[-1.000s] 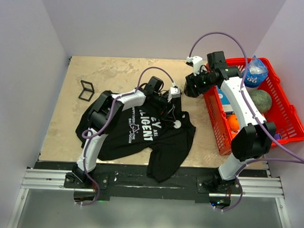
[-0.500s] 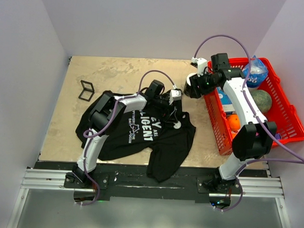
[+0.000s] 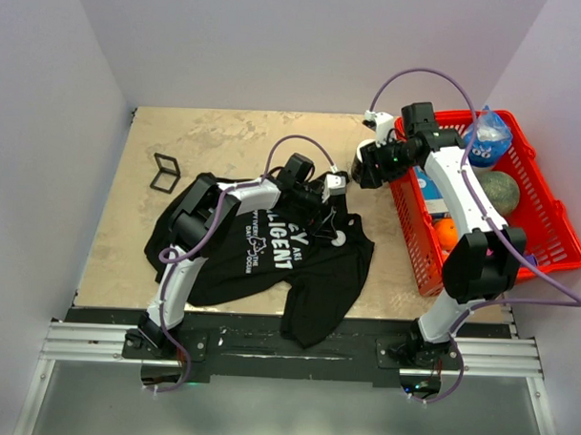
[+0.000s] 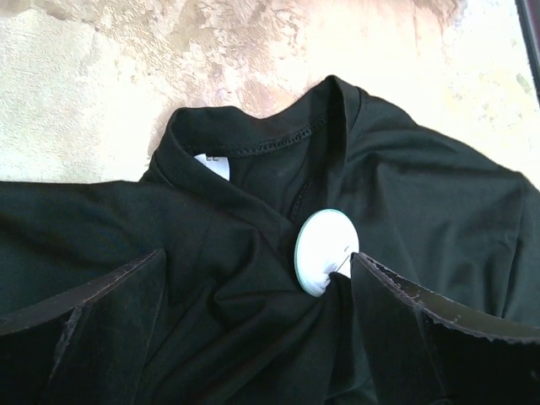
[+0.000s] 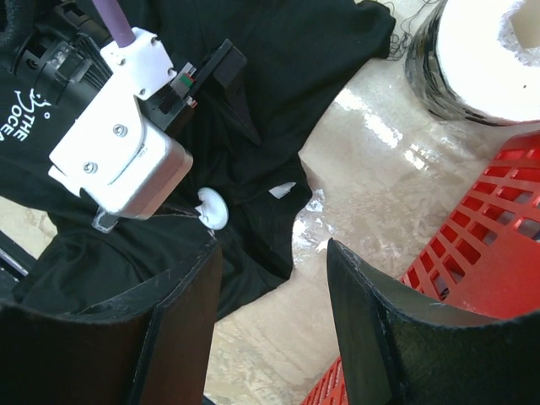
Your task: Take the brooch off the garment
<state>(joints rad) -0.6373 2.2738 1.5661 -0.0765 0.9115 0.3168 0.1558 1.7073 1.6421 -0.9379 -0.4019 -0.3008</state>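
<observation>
My worry is that the left gripper (image 4: pixel 257 274) bites cloth along with the pin. The garment (image 4: pixel 422 194) is bunched in folds right under the brooch (image 4: pixel 326 251), so a pinch here could drag the whole T-shirt up instead of freeing the white disc. A hold on the rim alone might slip off. Its jaws stand wide apart with nothing in them. The brooch sits just below the collar, hard by the finger on the right of the wrist view, touching or nearly so, well off the middle of the gap. The right gripper (image 5: pixel 272 253) hangs spread and empty beside the red basket (image 5: pixel 472 245), not pinning the shirt down
</observation>
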